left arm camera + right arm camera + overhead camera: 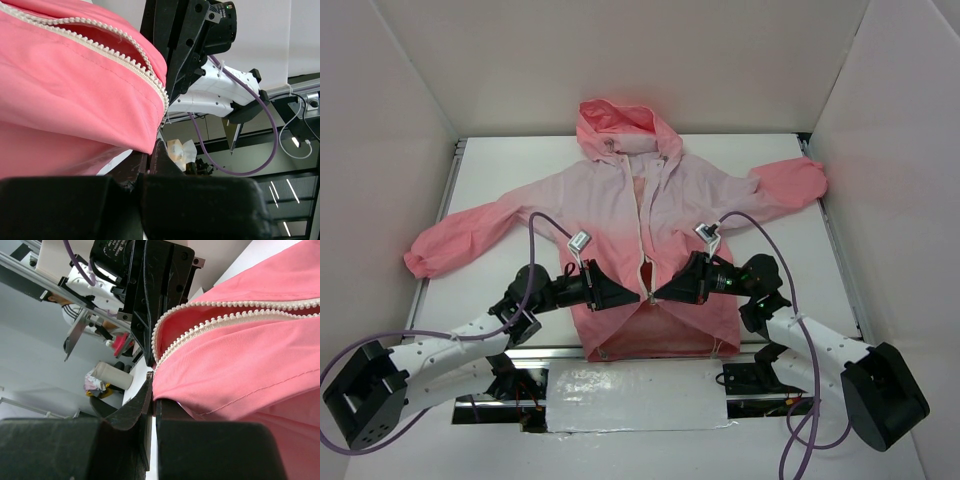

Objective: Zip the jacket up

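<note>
Evidently the left claw (640,297) and right claw (658,297) each pinched tight on the jacket (692,200), tips nearly touching across its zipper (645,225) near the hem, probably to draw both edges together; beyond them the rest lay flat on the table (500,170).

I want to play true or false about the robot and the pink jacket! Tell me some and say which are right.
1. The jacket lies on the table with its hood at the far end. True.
2. The zipper is closed right up to the hood. False: it gapes open over the chest.
3. The left gripper and right gripper meet at the jacket's front, by the zipper. True.
4. The left gripper holds a sleeve. False: it pinches fabric beside the zipper, and the sleeves lie spread out to the sides.
</note>
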### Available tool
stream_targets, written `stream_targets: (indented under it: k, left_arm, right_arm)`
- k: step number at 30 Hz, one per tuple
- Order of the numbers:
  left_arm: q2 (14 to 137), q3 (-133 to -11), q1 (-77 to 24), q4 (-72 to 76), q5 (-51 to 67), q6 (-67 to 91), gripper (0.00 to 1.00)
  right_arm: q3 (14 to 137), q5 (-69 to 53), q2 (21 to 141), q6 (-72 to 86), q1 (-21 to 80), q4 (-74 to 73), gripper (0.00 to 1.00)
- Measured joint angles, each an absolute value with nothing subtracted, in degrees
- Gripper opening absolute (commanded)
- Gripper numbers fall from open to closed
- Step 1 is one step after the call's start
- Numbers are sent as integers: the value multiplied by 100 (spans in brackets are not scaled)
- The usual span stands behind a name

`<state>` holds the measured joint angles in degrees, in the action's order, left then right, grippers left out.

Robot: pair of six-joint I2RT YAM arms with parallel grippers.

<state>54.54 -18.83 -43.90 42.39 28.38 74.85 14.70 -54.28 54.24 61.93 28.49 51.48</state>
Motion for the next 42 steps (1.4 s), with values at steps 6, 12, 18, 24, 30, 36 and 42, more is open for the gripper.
stream_targets:
  k: [6,12,18,24,30,36,42]
  left_arm:
    - [5262,-1885,-4390,4064,2694,7358,0]
    - [5428,-1885,-4390,4150,2696,7378,0]
    - [5443,-1887,-4390,4311,2661,7393,0]
    - [5535,-1946,-4390,4440,2602,7395,0]
    - [5542,-1988,-4390,4504,2576,7397,0]
    - [5542,-1994,-4390,4504,2574,7397,0]
    - [5542,-1994,-4390,4504,2576,7400,0]
  right_arm:
    - [1468,-5450,5384,6208,2847,5159,0]
    - [1468,-5489,5389,6263,2845,5277,0]
    - [1468,-5494,5411,6313,2845,5358,0]
    - [1468,-5494,5426,6270,2845,5354,0]
    - [1468,-5494,5437,6237,2845,5352,0]
    - [1468,-5492,5457,6206,2845,5349,0]
    - [1468,-5489,5476,6189,2845,5339,0]
